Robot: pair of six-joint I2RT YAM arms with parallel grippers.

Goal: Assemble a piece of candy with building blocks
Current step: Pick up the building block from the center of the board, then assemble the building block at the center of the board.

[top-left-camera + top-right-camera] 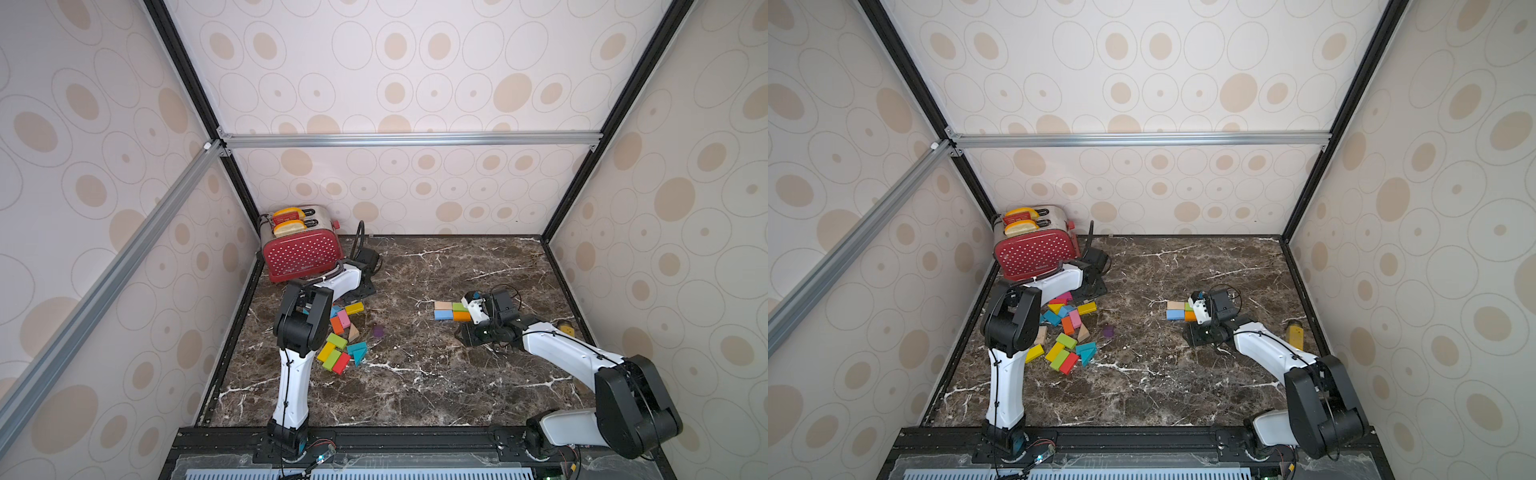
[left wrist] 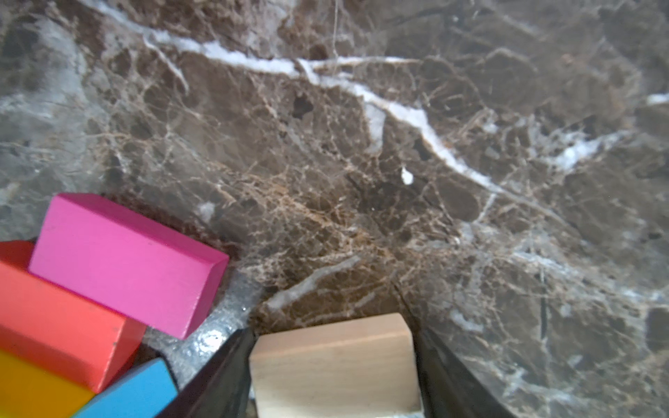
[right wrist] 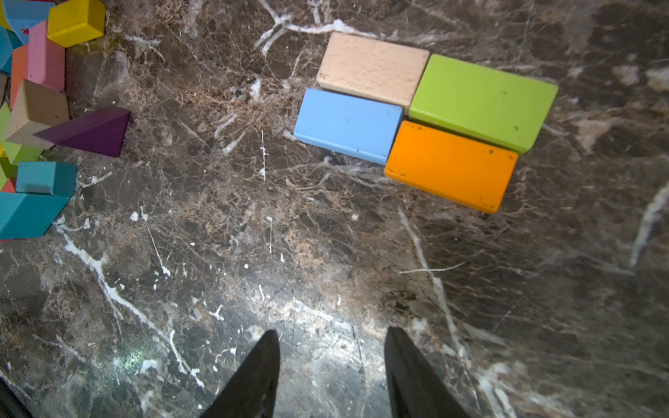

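Observation:
Four building blocks lie flat in a tight rectangle (image 1: pixel 452 311) right of centre: bare wood (image 3: pixel 373 70), green (image 3: pixel 481 101), blue (image 3: pixel 347 125), orange (image 3: pixel 450 164). My right gripper (image 3: pixel 332 331) hovers open beside that rectangle's near edge, with only marble between its fingers. A loose pile of coloured blocks (image 1: pixel 340 336) sits at the left, a purple wedge (image 3: pixel 90 130) just off it. At the pile's far edge my left gripper (image 2: pixel 333 327) has its jaws against both sides of a bare wood block (image 2: pixel 333 365), beside pink (image 2: pixel 126 260) and red (image 2: pixel 58 318) blocks.
A red toaster (image 1: pixel 301 249) with toast slices stands in the back left corner, close behind the left arm. A mustard-yellow bottle (image 1: pixel 1295 334) lies near the right wall. Patterned walls close in the marble table (image 1: pixel 415 386) on three sides.

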